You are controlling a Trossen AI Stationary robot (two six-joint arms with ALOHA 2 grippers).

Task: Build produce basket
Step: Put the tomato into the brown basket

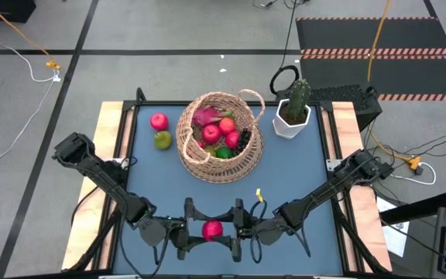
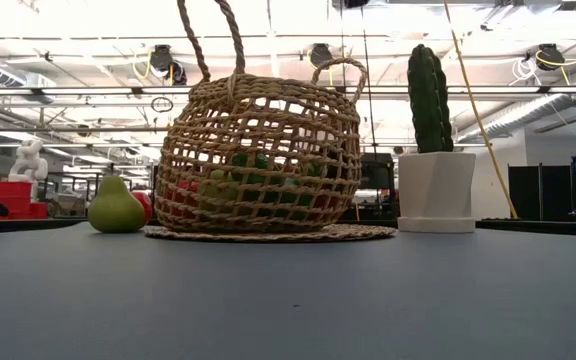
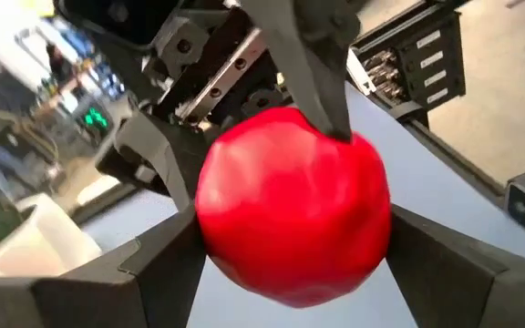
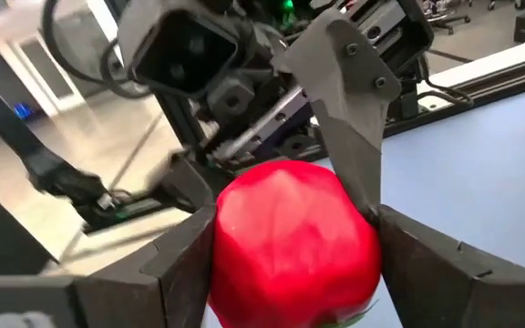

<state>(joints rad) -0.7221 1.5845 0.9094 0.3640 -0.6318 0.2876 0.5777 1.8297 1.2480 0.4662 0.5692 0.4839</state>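
Observation:
A red apple [image 1: 212,229] sits between my two grippers near the table's near edge. My left gripper [image 1: 201,229] comes from the left and my right gripper [image 1: 224,229] from the right, and both are shut on it. The tan wicker basket [image 1: 220,138] stands on its base at the table's far middle. It holds apples, a pink dragon fruit, dark grapes and a green lime. Another red apple [image 1: 159,121] and a yellow-green pear [image 1: 162,139] lie on the table left of the basket. The low view shows the basket [image 2: 258,160] and pear [image 2: 116,208], but neither gripper. My left gripper [image 3: 290,273] pinches the red apple between its two fingers, one on each side of the fruit [image 3: 217,228]. It comes level from the table's left. The apple appears lifted off the table. My right gripper [image 4: 294,273] pinches the same apple between its two fingers at opposite sides [image 4: 231,246]. It comes level from the table's right, facing the left gripper. One finger of the left gripper [image 4: 354,137] lies against the apple's far face.
A green cactus in a white hexagonal pot [image 1: 293,116] stands right of the basket near the far right corner. A small yellow tag is on my right gripper's cable. Bare mat lies between the basket and the grippers.

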